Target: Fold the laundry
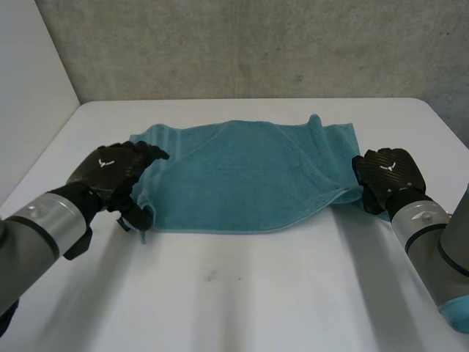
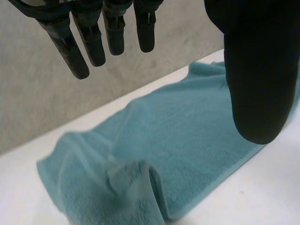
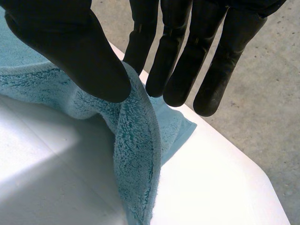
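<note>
In the head view the left hand (image 1: 113, 170) lies over the left end of the teal towel (image 1: 242, 176), and part of that short edge is hidden beneath it. The right hand (image 1: 386, 176) covers the towel's right end near the right edge of the table (image 1: 256, 293). Both forearms are cut off by the picture's edges.

In the right wrist view the thumb hides where it meets the cloth, and the hanging fold runs out of view. In the left wrist view a blurred thumb masks part of the towel.
</note>
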You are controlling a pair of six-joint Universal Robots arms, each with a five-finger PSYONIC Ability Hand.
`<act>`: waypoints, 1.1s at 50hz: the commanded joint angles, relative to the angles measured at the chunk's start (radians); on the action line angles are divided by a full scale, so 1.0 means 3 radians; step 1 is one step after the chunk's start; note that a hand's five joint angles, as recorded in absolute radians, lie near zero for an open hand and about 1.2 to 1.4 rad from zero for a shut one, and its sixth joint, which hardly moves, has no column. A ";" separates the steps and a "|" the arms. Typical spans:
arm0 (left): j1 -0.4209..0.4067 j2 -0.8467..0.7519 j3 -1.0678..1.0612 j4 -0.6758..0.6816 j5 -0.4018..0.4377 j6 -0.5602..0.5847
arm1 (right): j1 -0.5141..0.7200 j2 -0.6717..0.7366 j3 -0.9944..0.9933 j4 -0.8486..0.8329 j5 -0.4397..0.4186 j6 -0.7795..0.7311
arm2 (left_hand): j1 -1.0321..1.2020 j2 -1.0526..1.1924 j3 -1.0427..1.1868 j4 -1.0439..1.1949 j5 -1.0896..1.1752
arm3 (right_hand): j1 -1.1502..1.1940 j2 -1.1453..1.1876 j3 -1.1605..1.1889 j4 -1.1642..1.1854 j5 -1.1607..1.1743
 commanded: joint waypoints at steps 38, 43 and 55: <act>-0.0297 -0.1511 0.0560 0.0936 -0.1431 -0.0130 | -0.0002 0.0031 0.0024 0.0000 -0.0001 -0.0005 | 0.3461 0.3507 0.3484 0.3499 0.3542 | 0.1393 0.0704 0.0692 0.0674 0.0761; -0.0231 -0.1486 0.0565 0.1022 -0.1447 -0.0100 | -0.0007 0.0031 -0.0027 0.0036 -0.0001 -0.0015 | 0.3739 0.3784 0.3762 0.3777 0.3820 | 0.1393 0.0704 0.0692 0.0674 0.0761; -0.0006 -0.0929 0.0295 0.1176 -0.1426 0.0202 | -0.0166 0.0031 -0.0318 0.0719 -0.0036 0.0030 | 0.3739 0.3784 0.3762 0.3777 0.3820 | 0.0154 -0.0535 -0.0548 -0.0565 -0.0478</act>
